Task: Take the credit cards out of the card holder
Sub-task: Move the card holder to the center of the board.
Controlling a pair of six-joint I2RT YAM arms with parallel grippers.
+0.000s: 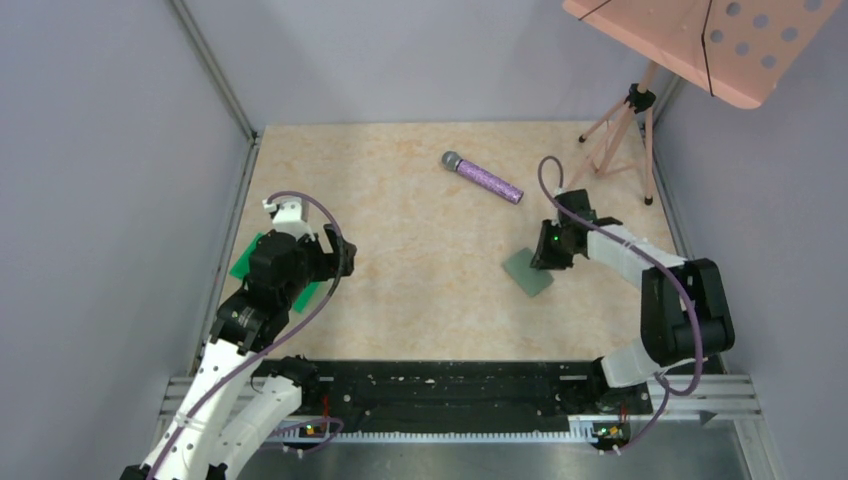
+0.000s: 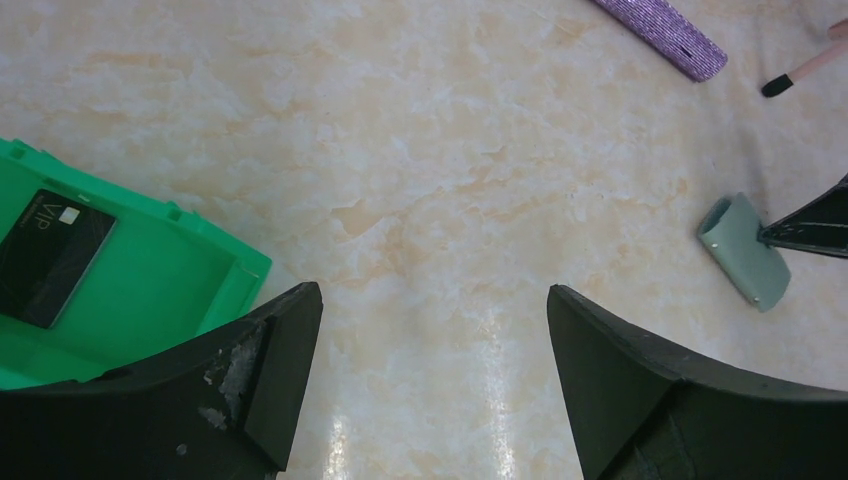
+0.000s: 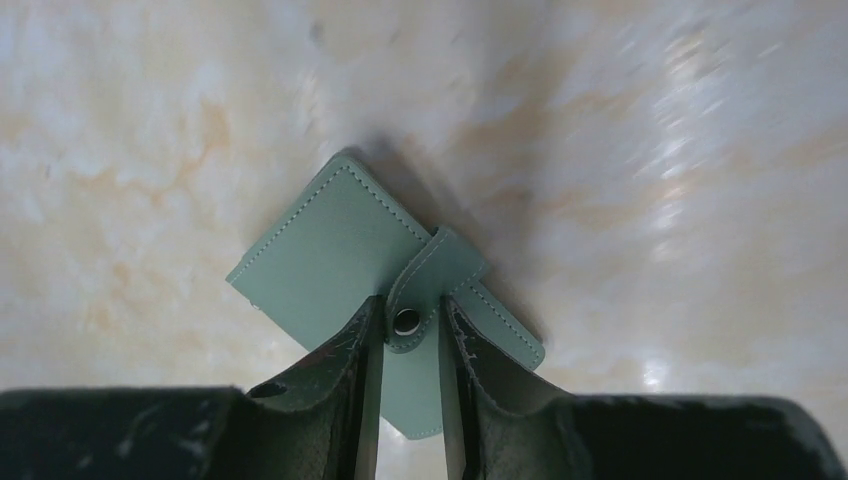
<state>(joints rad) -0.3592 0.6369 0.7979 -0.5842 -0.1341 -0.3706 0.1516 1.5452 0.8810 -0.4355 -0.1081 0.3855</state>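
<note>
The grey-green card holder (image 1: 527,272) (image 3: 320,260) lies folded shut on the table at the right. Its snap tab (image 3: 420,290) stands up between the fingers of my right gripper (image 3: 410,305) (image 1: 548,262), which press against both edges of the tab. From the left wrist view the holder (image 2: 745,250) shows far right, with a right finger (image 2: 810,225) on it. One black credit card (image 2: 52,255) marked VIP lies in a bright green tray (image 2: 170,290) (image 1: 245,262). My left gripper (image 2: 433,300) (image 1: 345,258) hovers wide open beside that tray, holding nothing.
A purple glitter microphone (image 1: 483,177) (image 2: 665,35) lies at the back middle. A pink music stand (image 1: 700,40) on a tripod (image 1: 625,135) occupies the back right corner. Grey walls close in the table on three sides.
</note>
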